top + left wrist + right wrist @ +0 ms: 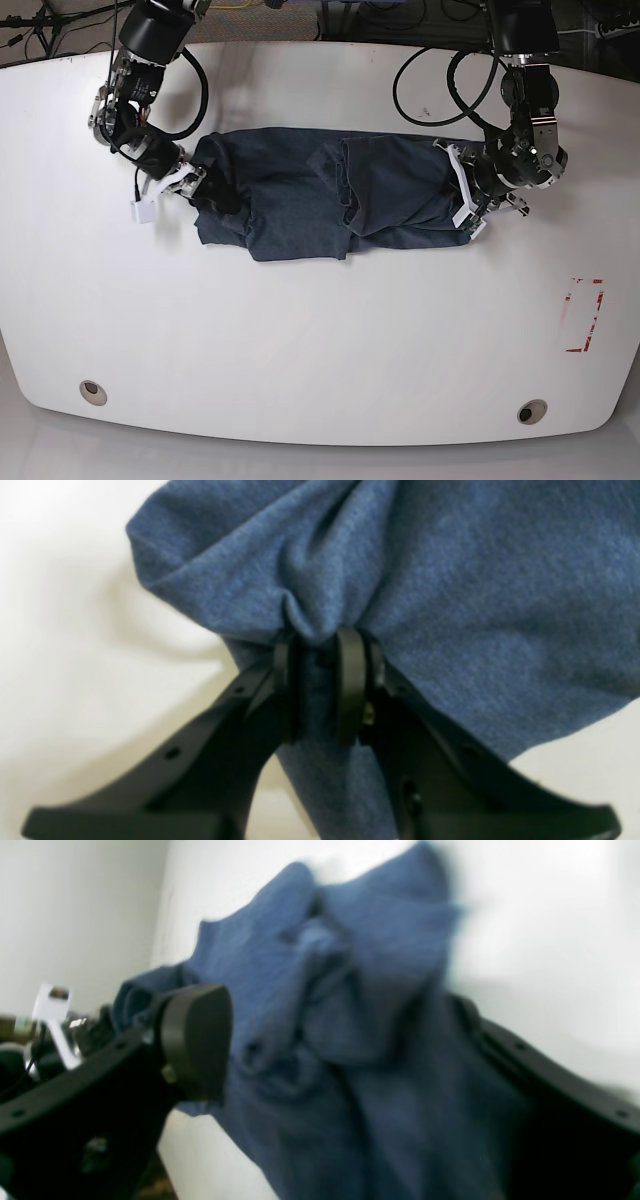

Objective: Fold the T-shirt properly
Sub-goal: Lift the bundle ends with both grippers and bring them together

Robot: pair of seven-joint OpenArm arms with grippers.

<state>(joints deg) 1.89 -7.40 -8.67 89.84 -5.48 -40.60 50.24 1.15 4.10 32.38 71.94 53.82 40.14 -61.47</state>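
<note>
The T-shirt lies bunched and partly folded across the upper middle of the white surface, stretched between the two arms; only the base view shows its whole outline, with a raised fold near its centre and a ragged lower edge; the left wrist view alone shows heathered blue cloth gathered into creases and pinched tight in the closed left pincer; the right wrist view, blurred, shows the right pincer spread wide with rumpled fabric lying between its fingers, not clamped; in the base view that pincer sits at the shirt's end.
</note>
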